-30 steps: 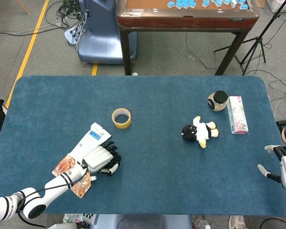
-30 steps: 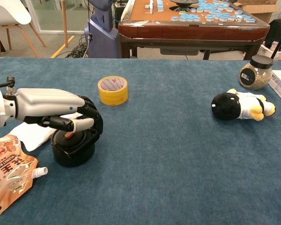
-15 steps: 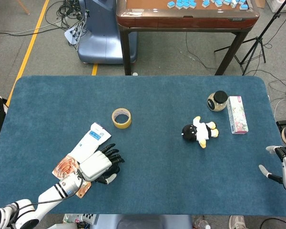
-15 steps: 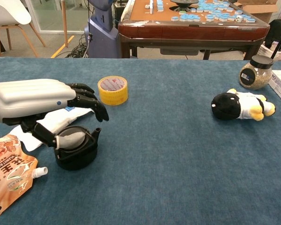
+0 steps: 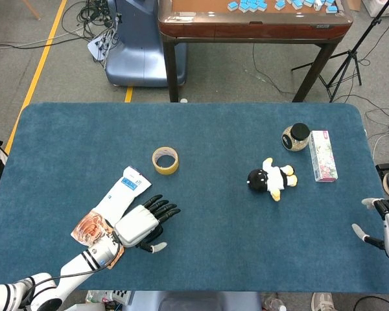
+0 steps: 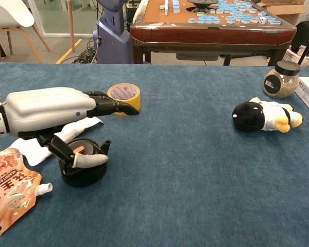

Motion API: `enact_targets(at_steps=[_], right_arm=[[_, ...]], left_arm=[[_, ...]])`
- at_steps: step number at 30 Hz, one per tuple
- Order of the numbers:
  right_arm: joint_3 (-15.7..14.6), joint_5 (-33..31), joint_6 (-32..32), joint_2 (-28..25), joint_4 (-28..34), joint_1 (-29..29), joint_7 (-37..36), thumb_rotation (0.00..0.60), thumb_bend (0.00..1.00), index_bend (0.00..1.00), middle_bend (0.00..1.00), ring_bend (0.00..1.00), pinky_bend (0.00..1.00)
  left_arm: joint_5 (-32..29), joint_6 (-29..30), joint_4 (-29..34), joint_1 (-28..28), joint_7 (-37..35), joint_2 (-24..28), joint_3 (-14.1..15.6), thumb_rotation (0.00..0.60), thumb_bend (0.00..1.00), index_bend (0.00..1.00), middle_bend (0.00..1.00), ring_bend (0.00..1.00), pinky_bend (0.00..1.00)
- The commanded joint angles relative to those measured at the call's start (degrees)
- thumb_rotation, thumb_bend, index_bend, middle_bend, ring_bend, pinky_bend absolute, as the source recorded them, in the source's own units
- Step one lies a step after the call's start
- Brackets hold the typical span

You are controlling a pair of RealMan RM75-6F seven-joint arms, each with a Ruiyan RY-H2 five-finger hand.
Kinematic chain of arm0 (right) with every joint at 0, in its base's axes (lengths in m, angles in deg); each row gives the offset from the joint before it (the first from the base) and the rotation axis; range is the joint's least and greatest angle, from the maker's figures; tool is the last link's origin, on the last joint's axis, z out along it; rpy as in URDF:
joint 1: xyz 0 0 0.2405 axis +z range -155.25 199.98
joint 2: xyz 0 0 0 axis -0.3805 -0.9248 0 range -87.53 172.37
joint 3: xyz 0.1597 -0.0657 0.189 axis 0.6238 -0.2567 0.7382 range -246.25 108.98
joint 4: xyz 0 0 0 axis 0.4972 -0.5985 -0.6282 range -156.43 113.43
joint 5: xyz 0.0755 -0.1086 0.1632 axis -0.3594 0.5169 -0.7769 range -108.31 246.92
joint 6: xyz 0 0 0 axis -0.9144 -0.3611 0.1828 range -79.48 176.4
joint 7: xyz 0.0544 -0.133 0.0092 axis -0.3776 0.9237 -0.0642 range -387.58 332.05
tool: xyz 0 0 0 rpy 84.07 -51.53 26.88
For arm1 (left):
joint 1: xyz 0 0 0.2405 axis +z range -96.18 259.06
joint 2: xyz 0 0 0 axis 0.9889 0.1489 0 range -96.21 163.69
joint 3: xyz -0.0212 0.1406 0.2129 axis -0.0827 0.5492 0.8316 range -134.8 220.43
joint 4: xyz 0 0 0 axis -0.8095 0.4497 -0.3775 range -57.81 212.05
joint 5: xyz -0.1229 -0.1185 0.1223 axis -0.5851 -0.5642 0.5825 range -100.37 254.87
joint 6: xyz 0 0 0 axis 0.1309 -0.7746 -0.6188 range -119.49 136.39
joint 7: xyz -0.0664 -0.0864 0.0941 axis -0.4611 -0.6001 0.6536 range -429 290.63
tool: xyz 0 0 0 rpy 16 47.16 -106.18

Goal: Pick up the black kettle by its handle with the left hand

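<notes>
The black kettle stands on the blue table near its front left; its small spout points right. In the head view my left hand covers almost all of it. My left hand hovers flat just above the kettle, fingers stretched out straight toward the tape roll. Only the thumb lies low across the kettle's top. It holds nothing. My right hand hovers at the table's right edge, fingers apart and empty.
A yellow tape roll lies just beyond my left fingertips. An orange spouted pouch and a white packet lie left of the kettle. A penguin plush, a jar and a flowered box sit far right.
My left hand's fingers were curled around the kettle's top a second ago. They have uncurled and straightened, and the hand has risen slightly. The kettle stays on the table.
</notes>
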Motion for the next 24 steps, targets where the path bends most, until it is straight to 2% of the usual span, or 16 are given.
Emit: enact_targets(at_steps=[1,4,7,9,14,19,21,24], right_arm=[[0.02,0.03,0.01,-0.05,0.05,-0.01,-0.06,0.600,0.17,0.38,0.43,0.33,0.29],[0.07,0.04,0.17,-0.13,-0.08,-0.12,-0.25,0.600,0.17,0.38,0.43,0.33,0.29],[0.07,-0.22,0.04,-0.10,-0.23,-0.21,-0.33,0.600,0.17,0.38,0.43,0.33,0.29],[0.05,-0.27,-0.01,-0.09,-0.31,-0.25,-0.40,0.600,0.17,0.38,0.43,0.33,0.29],[0.10,-0.46,0.06,-0.11,-0.55,-0.44,-0.71,0.600,0.17,0.38,0.43,0.33,0.29],[0.12,-0.52,-0.04,-0.12,-0.74,-0.47,-0.88,0.600,0.17,0.38,0.43,0.33,0.29],[0.14,-0.51,-0.08,-0.06,-0.82,-0.45,-0.93,0.600,0.17,0.38,0.43,0.33,0.29],[0.16,-0.40,-0.07,0.06,-0.94,-0.42,-1.05,0.600,0.17,0.38,0.43,0.33,0.29]], left_arm=[[-0.71,-0.83,-0.15,-0.46,0.96,-0.96,-0.40,0.241,0.26,0.00,0.05,0.06,0.02],[-1.13,-1.49,-0.99,-0.91,2.12,-2.23,-0.71,0.251,0.26,0.00,0.05,0.06,0.02],[-1.39,-2.12,-2.02,-1.35,2.97,-3.53,-0.89,0.325,0.26,0.00,0.04,0.05,0.02],[-1.63,-2.49,-2.78,-1.61,3.32,-4.30,-1.03,0.350,0.26,0.00,0.04,0.05,0.02],[-2.30,-2.84,-5.19,-2.07,4.38,-6.13,-1.52,0.379,0.26,0.00,0.04,0.05,0.02],[-3.17,-3.36,-6.74,-2.12,5.50,-5.99,-1.31,0.412,0.26,0.00,0.04,0.05,0.02],[-3.37,-3.58,-6.93,-2.05,5.73,-5.43,-1.02,0.452,0.26,0.00,0.04,0.05,0.02],[-3.59,-3.90,-7.10,-1.79,5.97,-4.40,-0.33,0.481,0.26,0.00,0.04,0.05,0.02]])
